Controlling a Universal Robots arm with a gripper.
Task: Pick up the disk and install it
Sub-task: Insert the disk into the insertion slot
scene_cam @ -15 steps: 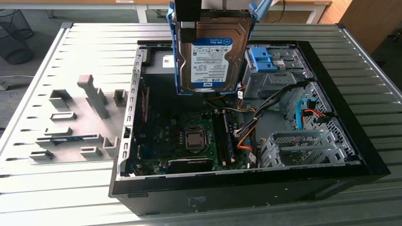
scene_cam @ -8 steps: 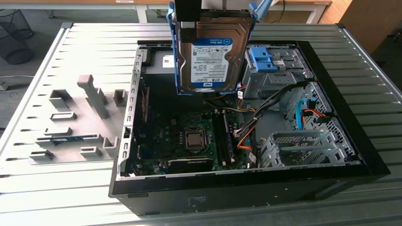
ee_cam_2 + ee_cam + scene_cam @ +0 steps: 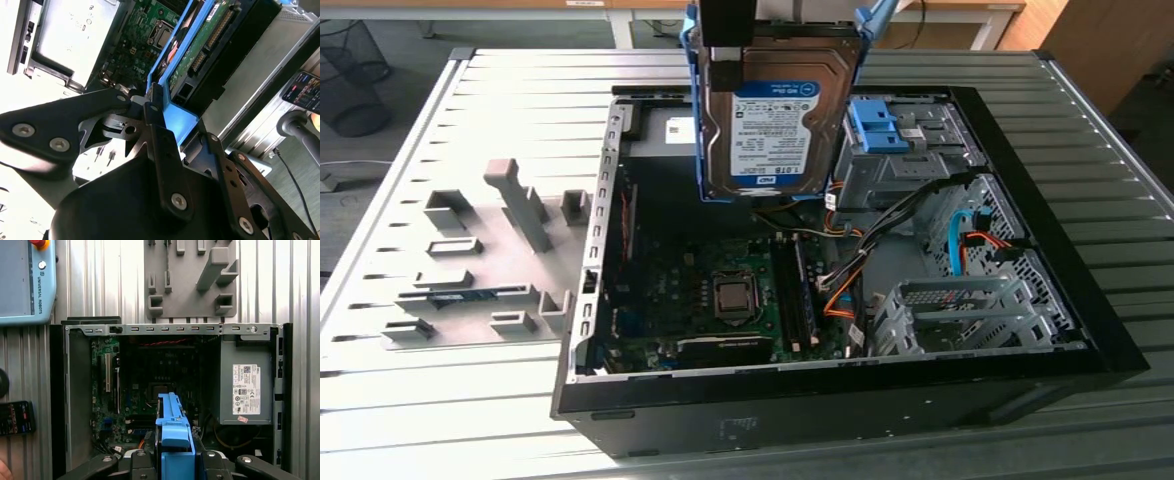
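Observation:
The disk (image 3: pixel 774 110), a silver hard drive with a white-and-blue label in a blue plastic carrier, hangs upright over the rear half of the open computer case (image 3: pixel 1107 340). My gripper (image 3: pixel 727 25) holds it by its upper end, shut on the carrier. In the second wrist view the black fingers (image 3: pixel 156 117) clamp the blue carrier, and the disk (image 3: pixel 200 45) shows its green circuit board. The first wrist view looks down the disk's blue carrier edge (image 3: pixel 170 415), between the gripper (image 3: pixel 172 460) and the motherboard (image 3: pixel 160 380) below.
Inside the case are a grey drive cage with a blue clip (image 3: pixel 874 125), a lower metal cage (image 3: pixel 961 310), loose cables (image 3: pixel 854 260) and a power supply with a white sticker (image 3: pixel 245 390). A grey fixture plate (image 3: pixel 480 250) lies on the exterior view's left. A teach pendant (image 3: pixel 25 280) rests beside the case.

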